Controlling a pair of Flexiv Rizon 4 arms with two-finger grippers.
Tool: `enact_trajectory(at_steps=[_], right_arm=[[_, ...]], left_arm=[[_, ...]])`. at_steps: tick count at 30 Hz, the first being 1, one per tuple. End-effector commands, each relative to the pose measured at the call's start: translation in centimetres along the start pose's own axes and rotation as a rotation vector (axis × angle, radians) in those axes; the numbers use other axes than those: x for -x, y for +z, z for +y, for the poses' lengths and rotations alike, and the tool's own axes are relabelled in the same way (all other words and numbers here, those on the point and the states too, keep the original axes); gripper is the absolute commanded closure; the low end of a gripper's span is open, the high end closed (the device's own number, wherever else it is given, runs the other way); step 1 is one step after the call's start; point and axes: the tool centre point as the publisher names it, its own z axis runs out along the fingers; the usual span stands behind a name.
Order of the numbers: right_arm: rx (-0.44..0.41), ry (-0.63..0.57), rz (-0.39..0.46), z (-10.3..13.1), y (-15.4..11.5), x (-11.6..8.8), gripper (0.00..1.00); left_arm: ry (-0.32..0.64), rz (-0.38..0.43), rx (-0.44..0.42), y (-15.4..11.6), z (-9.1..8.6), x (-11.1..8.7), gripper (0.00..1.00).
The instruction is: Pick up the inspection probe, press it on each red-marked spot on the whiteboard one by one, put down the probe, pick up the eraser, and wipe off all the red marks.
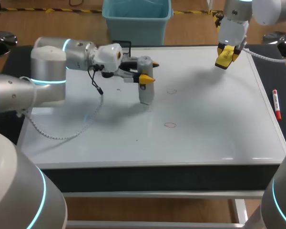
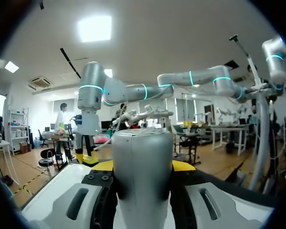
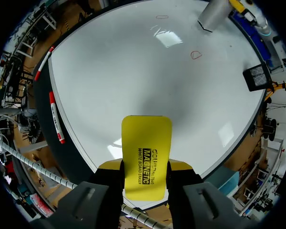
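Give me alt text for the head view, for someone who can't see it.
The left gripper holds a grey probe upright over the whiteboard, beside two red circles. The right gripper holds a yellow eraser above the board's far right corner; a red marker lies beside its right edge.

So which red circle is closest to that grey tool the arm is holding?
The rear circle, just right of the grey probe in the left gripper; the other circle lies nearer the front edge.

Whiteboard (image 1: 205, 114), red marker (image 1: 276, 104) on table (image 1: 272, 82)
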Motion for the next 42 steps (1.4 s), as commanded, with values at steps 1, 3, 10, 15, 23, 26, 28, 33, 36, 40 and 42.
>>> enact_trajectory(at_steps=[1,3,10,15,23,26,28,33,36,40,42], right_arm=[[0.000,-0.002,0.004,-0.1,-0.2,0.0,1.00],[0.000,-0.002,0.004,-0.1,-0.2,0.0,1.00],[0.000,-0.002,0.004,-0.1,-0.2,0.0,1.00],[0.000,-0.002,0.004,-0.1,-0.2,0.0,1.00],[0.000,-0.002,0.004,-0.1,-0.2,0.0,1.00],[0.000,-0.002,0.004,-0.1,-0.2,0.0,1.00],[0.000,-0.002,0.004,-0.1,-0.2,0.0,1.00],[0.000,-0.002,0.004,-0.1,-0.2,0.0,1.00],[0.000,-0.002,0.004,-0.1,-0.2,0.0,1.00],[0.000,-0.002,0.004,-0.1,-0.2,0.0,1.00],[0.000,-0.002,0.004,-0.1,-0.2,0.0,1.00]], left_arm=[[0.016,-0.046,0.020,-2.6,-2.1,-0.5,1.00],[0.025,-0.077,0.024,-4.1,-2.7,-0.1,1.00],[0.054,-0.181,0.037,-9.5,-4.4,1.0,1.00],[0.060,-0.250,0.042,-13.4,-4.9,1.5,1.00],[0.041,-0.332,0.059,-19.4,-4.6,1.8,1.00],[0.032,-0.346,0.065,-21.4,-4.5,2.0,1.00],[0.028,-0.359,0.061,-22.6,-4.4,2.2,1.00],[0.031,-0.385,0.050,-25.3,-4.4,2.5,1.00],[0.035,-0.397,0.041,-26.6,-4.5,2.6,1.00],[0.037,-0.406,0.039,-27.9,-4.6,2.9,1.00],[0.036,-0.410,0.041,-28.4,-4.6,3.0,1.00]])
